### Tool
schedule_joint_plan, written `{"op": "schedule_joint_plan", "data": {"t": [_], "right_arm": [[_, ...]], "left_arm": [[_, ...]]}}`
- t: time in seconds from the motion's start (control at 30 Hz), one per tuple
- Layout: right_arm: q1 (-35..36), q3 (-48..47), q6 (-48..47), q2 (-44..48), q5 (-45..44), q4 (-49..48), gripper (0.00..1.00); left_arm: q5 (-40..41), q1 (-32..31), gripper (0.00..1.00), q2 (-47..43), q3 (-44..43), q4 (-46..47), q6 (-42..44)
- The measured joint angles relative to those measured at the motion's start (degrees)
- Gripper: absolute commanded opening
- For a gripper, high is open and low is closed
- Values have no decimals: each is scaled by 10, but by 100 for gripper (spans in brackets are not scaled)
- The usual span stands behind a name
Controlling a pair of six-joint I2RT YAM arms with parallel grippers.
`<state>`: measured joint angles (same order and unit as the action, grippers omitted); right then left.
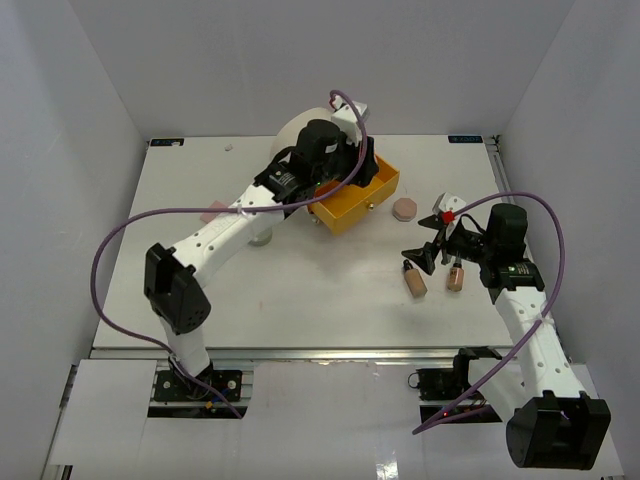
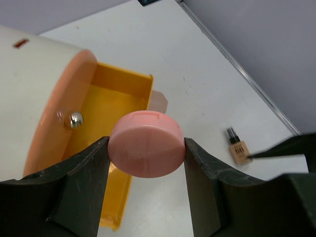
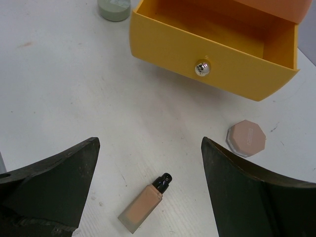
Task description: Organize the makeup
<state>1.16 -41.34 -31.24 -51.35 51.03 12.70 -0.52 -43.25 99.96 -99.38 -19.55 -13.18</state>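
My left gripper point(image 2: 146, 143) is shut on a pink round compact point(image 2: 146, 150) and holds it above the table beside the open yellow drawer point(image 2: 106, 123). In the top view the left gripper point(image 1: 335, 165) sits over the drawer point(image 1: 357, 197). My right gripper point(image 3: 149, 140) is open and empty above a tan bottle with a black cap point(image 3: 144, 206), which lies flat. In the top view the right gripper point(image 1: 428, 250) is just above that bottle point(image 1: 413, 280); a second tan bottle point(image 1: 455, 275) lies beside it. A beige compact point(image 1: 404, 209) lies right of the drawer. The black jars are not in view.
The cream cylindrical box point(image 1: 300, 128) stands at the back with its drawer pulled out toward the front right. A grey-green round jar point(image 3: 114, 9) stands left of the drawer. A flat pink piece point(image 1: 215, 213) lies on the table left of the left arm.
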Motion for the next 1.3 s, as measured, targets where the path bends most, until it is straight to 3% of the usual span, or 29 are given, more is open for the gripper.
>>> {"op": "schedule_joint_plan", "data": {"t": [0.23, 0.4, 0.67, 0.8, 1.07, 1.3], "right_arm": [[-15, 0, 7, 0, 1, -8, 90], [-28, 0, 9, 0, 1, -8, 90], [-33, 1, 9, 0, 2, -9, 90], [-37, 5, 11, 0, 2, -9, 90], [-48, 8, 14, 0, 5, -10, 90], [-52, 15, 53, -27, -22, -43, 90]], "left_arm": [[58, -8, 16, 155, -144, -9, 38], [90, -23, 41, 216, -199, -30, 58], [139, -35, 82, 222, -208, -40, 77], [154, -35, 89, 222, -209, -40, 82], [159, -36, 89, 222, -211, -41, 84], [98, -44, 94, 169, -161, -38, 86]]}}
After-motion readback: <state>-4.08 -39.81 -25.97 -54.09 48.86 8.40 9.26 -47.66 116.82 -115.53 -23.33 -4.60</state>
